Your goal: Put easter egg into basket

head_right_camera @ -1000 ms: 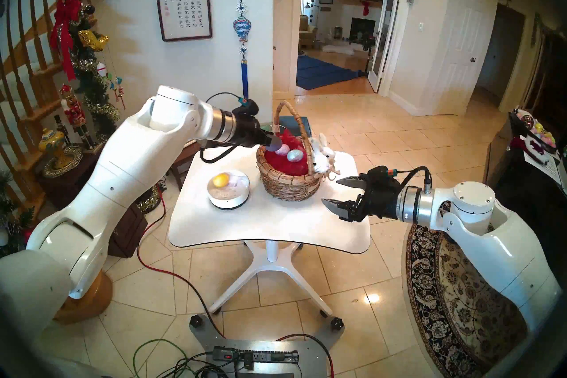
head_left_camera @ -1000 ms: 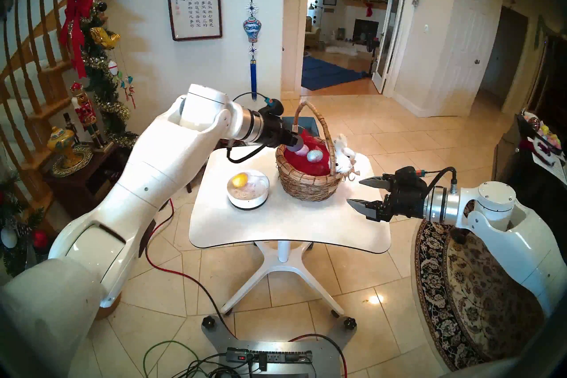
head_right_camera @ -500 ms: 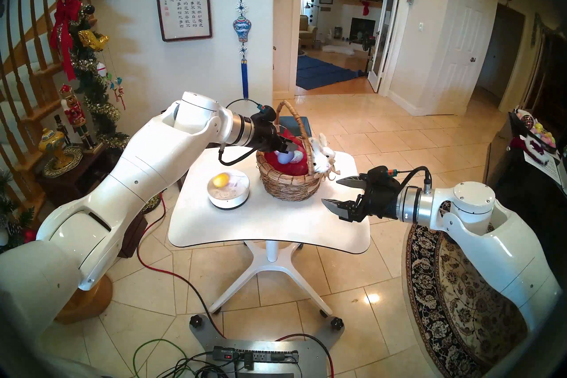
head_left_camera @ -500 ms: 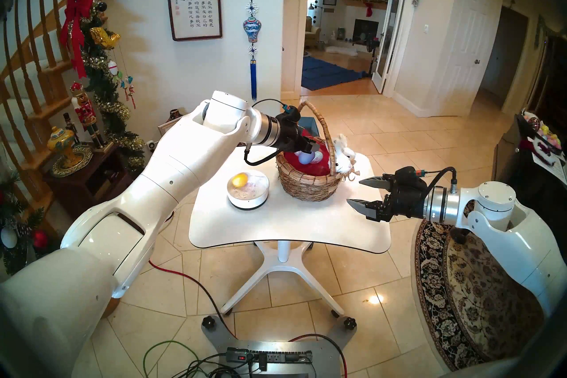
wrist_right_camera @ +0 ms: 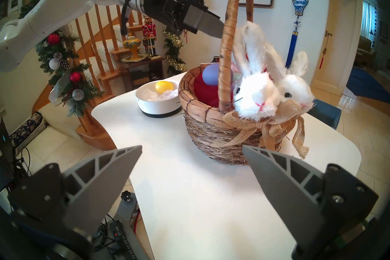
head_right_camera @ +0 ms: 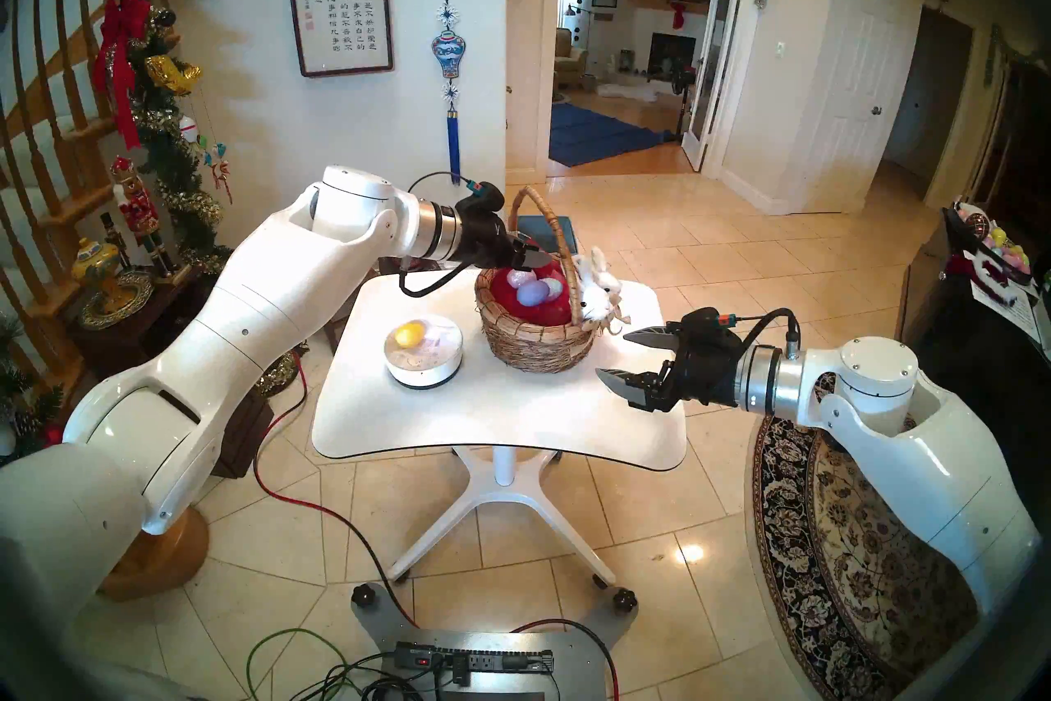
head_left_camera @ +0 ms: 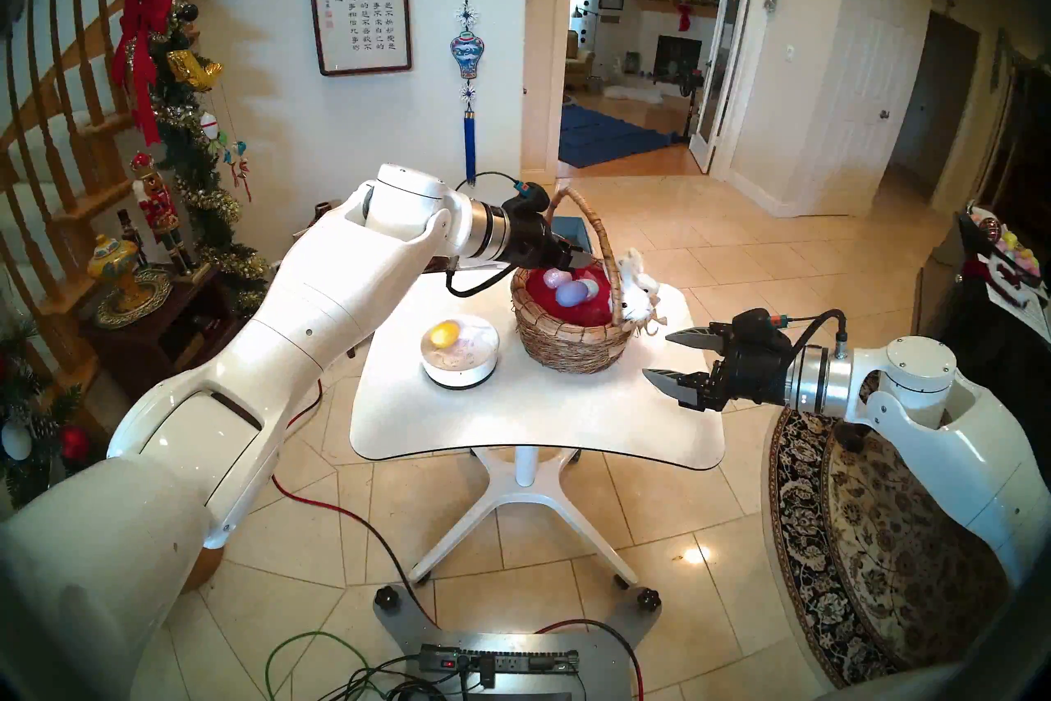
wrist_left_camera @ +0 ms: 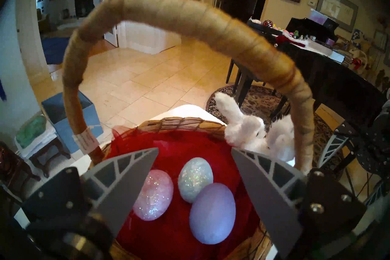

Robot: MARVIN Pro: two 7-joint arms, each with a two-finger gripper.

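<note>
The woven basket (head_left_camera: 571, 341) with red lining and a tall arched handle (wrist_left_camera: 190, 12) stands at the back of the white table (head_left_camera: 540, 427). A purple egg (head_left_camera: 570, 293), a pink glitter egg (wrist_left_camera: 154, 194) and a silver glitter egg (wrist_left_camera: 195, 179) lie in it. A yellow egg (head_left_camera: 444, 334) lies in the low white bowl (head_left_camera: 460, 370) to its left. My left gripper (head_left_camera: 577, 259) is open and empty, just above the basket's far-left rim beside the handle. My right gripper (head_left_camera: 657, 354) is open and empty, right of the basket above the table's edge.
Two white plush bunnies (head_left_camera: 637, 287) and a burlap bow (wrist_right_camera: 263, 128) sit on the basket's right rim, facing my right gripper. A blue box (head_left_camera: 571, 233) stands behind the table. A patterned rug (head_left_camera: 881, 540) lies at the right, cables and a power strip (head_left_camera: 500, 663) below.
My left gripper brought the purple egg into the basket, opened and let it go. The right arm has not moved.
</note>
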